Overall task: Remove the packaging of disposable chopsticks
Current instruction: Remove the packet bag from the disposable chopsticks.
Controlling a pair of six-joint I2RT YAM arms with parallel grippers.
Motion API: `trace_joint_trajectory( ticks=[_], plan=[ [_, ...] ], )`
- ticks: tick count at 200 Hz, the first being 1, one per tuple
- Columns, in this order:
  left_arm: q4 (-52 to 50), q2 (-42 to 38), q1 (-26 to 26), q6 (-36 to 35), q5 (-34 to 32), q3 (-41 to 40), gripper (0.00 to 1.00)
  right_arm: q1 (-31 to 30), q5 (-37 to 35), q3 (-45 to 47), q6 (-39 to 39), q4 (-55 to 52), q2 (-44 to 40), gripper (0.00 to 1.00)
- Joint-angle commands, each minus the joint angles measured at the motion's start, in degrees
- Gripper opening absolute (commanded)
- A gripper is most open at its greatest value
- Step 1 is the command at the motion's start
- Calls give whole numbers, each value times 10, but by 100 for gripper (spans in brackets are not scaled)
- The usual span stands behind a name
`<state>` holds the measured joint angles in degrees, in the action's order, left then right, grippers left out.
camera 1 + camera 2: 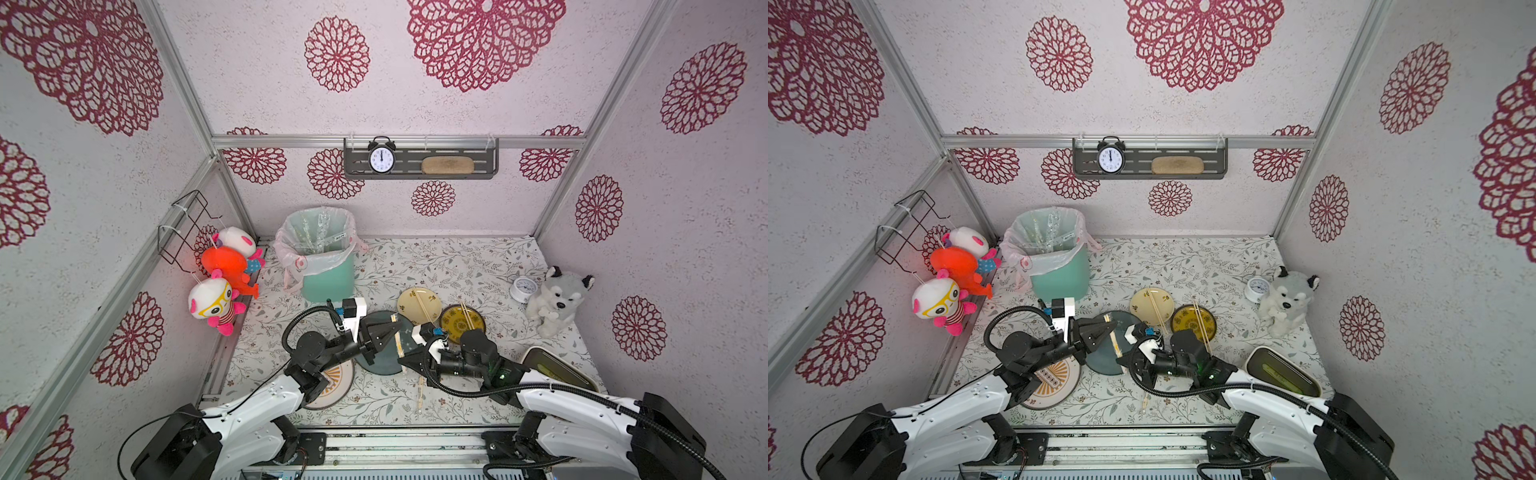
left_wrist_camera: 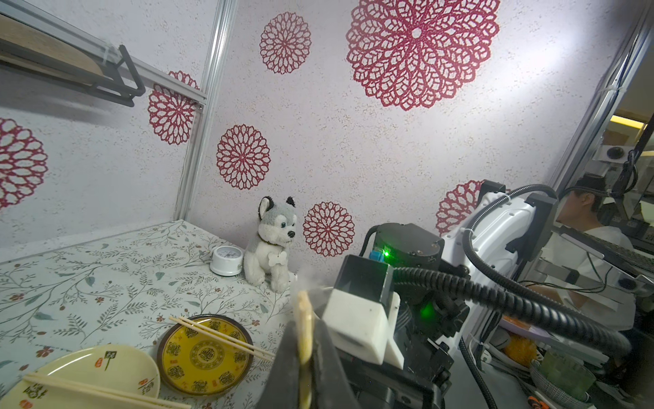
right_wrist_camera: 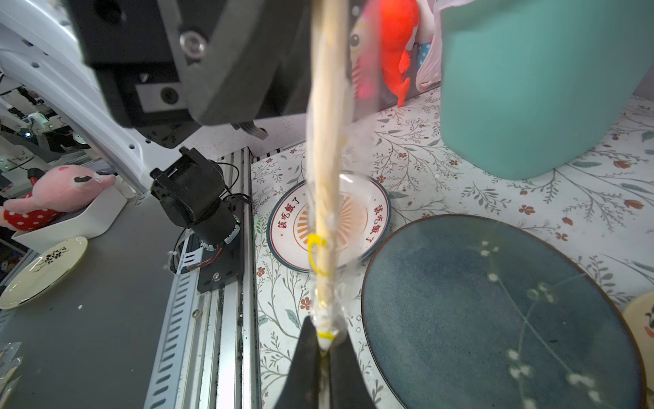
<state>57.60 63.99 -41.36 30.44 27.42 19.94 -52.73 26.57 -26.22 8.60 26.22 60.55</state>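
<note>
With bare pairs (image 1: 424,309) on the cream plate (image 1: 409,299) and the yellow plate (image 1: 451,322) and sleeves (image 1: 320,232) in the bin (image 1: 328,282) near the floral worktop's (image 1: 457,262) far left corner, we hold a wrapped pair (image 3: 327,106) over the blue plate (image 3: 477,301), left fingers (image 2: 285,361) pinching one end, right fingers (image 3: 304,357) pinching its sleeve (image 3: 331,311) tip, flower-papered walls (image 1: 415,104) around.

White link shells (image 1: 257,399) and black joint housings (image 1: 311,345) were noted on both arms. Black ribbed conduits (image 2: 513,296) were looped off each wrist. White camera blocks (image 2: 357,318) with blue plugs (image 2: 377,255) were mounted. Left end effector (image 1: 397,329), right end effector (image 1: 402,365): black tapered fingers (image 3: 308,368) were fitted. Green LED (image 2: 387,253) was lit.
</note>
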Motion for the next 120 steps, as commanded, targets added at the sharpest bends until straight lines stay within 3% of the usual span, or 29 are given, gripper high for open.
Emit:
trace_joint_trajectory(
  ticks=[1, 63, 80, 100, 120],
  plan=[
    [-72, 52, -21, 7, 31, -59, 9, 0, -7, -56, -3, 239, -52, 0],
    [-43, 83, -50, 3, 23, -67, 11, 6, -28, -49, 25, 319, -62, 0],
    [-97, 39, -42, -8, 15, -66, 11, 7, -21, -62, 20, 302, -70, 0],
    [-235, -33, -45, -51, -20, -41, 9, 5, -12, -83, 7, 263, -76, 0],
    [-247, -54, -39, -60, -9, -29, 6, 5, -2, -91, 5, 239, -69, 0]
  ],
)
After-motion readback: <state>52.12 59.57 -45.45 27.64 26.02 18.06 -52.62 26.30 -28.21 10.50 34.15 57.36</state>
